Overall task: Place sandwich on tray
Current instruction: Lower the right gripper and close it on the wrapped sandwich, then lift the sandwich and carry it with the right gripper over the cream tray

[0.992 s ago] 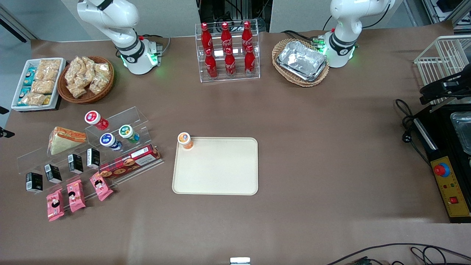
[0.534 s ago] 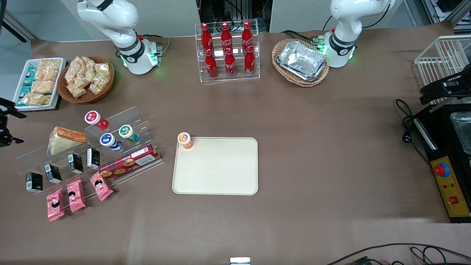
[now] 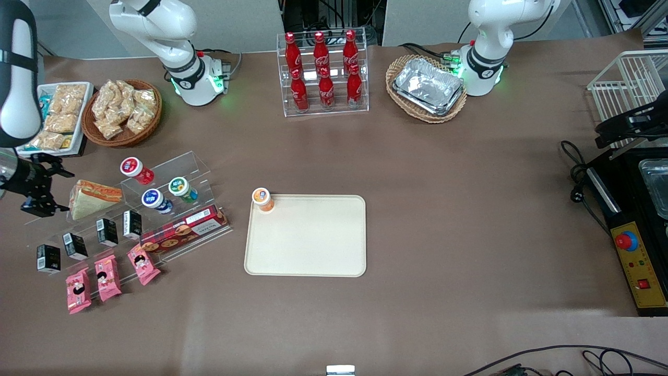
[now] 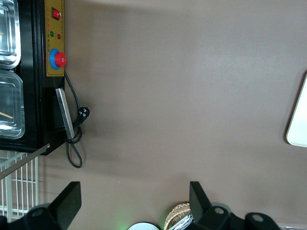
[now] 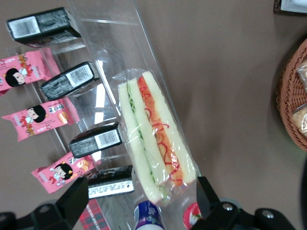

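The sandwich (image 3: 94, 197), a wrapped white-bread wedge with a red-orange filling stripe, lies on the upper step of a clear acrylic shelf (image 3: 193, 163). In the right wrist view the sandwich (image 5: 156, 143) lies lengthwise, its end seen between the two dark fingers. My gripper (image 3: 60, 191) is open above and beside the sandwich, toward the working arm's end of the table, with nothing held. In the right wrist view the gripper (image 5: 141, 201) is still well above the sandwich. The cream tray (image 3: 305, 240) lies flat mid-table, toward the parked arm from the shelf.
An orange-capped bottle (image 3: 262, 199) stands on the tray's corner. The shelf carries small bottles (image 3: 152, 198), black cartons (image 3: 107, 232) and a red biscuit box (image 3: 185, 230); pink packets (image 3: 108, 277) lie before it. A snack basket (image 3: 122, 112) and cola rack (image 3: 323, 73) stand farther from the camera.
The right arm has swung into the front view from the working arm's end of the table, and its open gripper has moved toward the sandwich. Nothing else has shifted.
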`<action>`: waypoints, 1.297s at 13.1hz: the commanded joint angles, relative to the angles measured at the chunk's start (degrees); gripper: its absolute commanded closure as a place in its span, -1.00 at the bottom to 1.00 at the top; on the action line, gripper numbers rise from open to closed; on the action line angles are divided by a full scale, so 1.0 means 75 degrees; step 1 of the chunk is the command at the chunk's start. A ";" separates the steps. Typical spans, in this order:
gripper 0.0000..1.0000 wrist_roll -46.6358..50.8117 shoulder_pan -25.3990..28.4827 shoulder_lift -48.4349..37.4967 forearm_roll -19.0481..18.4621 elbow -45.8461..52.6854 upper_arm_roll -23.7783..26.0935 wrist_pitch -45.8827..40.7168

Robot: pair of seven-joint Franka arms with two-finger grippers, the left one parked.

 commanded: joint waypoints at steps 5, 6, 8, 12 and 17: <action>-1.00 0.0083 0.0016 -0.0257 -0.0007 -0.0982 -0.0024 0.0893; -1.00 0.0083 0.0016 -0.0222 -0.0019 -0.0982 -0.0024 0.0940; -1.00 0.0060 0.0016 -0.0151 -0.0019 -0.0982 -0.0024 0.1080; 0.12 -0.0127 0.0016 -0.0057 -0.0090 -0.0982 -0.0024 0.1291; 0.92 -0.0256 0.0028 -0.0232 -0.0101 -0.0841 0.0081 0.1269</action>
